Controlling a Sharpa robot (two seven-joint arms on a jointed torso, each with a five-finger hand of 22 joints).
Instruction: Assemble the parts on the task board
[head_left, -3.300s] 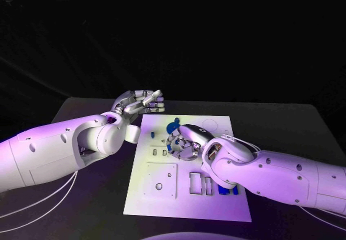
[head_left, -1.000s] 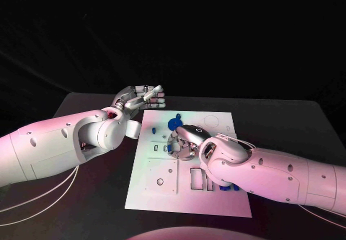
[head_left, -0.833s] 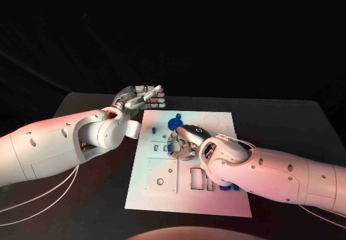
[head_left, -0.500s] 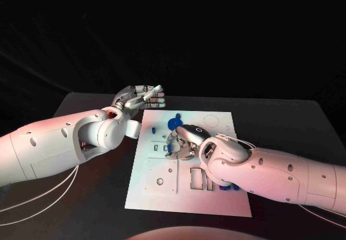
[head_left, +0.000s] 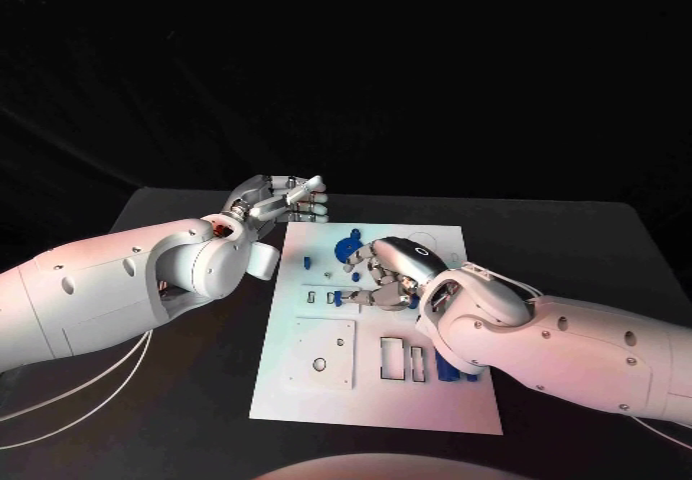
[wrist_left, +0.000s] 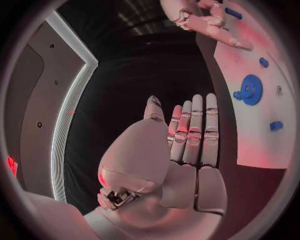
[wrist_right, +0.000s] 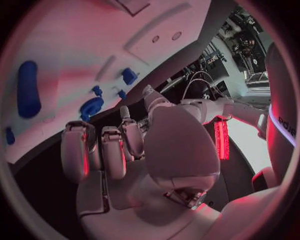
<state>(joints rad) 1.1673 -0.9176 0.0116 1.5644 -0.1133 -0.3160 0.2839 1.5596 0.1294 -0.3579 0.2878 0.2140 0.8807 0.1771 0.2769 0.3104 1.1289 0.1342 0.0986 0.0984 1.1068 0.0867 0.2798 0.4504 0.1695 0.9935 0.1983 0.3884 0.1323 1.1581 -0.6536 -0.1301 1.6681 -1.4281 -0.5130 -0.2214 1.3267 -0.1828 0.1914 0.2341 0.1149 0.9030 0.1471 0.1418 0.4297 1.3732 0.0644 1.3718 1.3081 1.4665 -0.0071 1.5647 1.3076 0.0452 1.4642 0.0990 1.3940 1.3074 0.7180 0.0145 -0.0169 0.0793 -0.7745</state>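
The task board (head_left: 378, 395) is found flat in the middle of the black counter (head_left: 577, 240). Blue parts are noted on it: a gear-shaped part (head_left: 349, 246) near the far edge, a small block (head_left: 310, 263) beside it, and further pieces (head_left: 450, 368) near the slots under the right forearm.

The right hand (head_left: 387, 278) is seen poised over the board's middle, fingers curled downward toward the small slots. Whether a part is pinched beneath them cannot be told; in the right wrist view the fingers (wrist_right: 103, 150) appear bent with nothing visible between them.

The left hand (head_left: 277, 203) is held off the board at its far left corner, fingers together and extended, nothing held, as confirmed in the left wrist view (wrist_left: 187, 145).

Risks judged: the slots are small, so a misaligned insertion could go unnoticed and a part jam or tip. The board is not steadied by the left hand and could be shifted under downward pressure.
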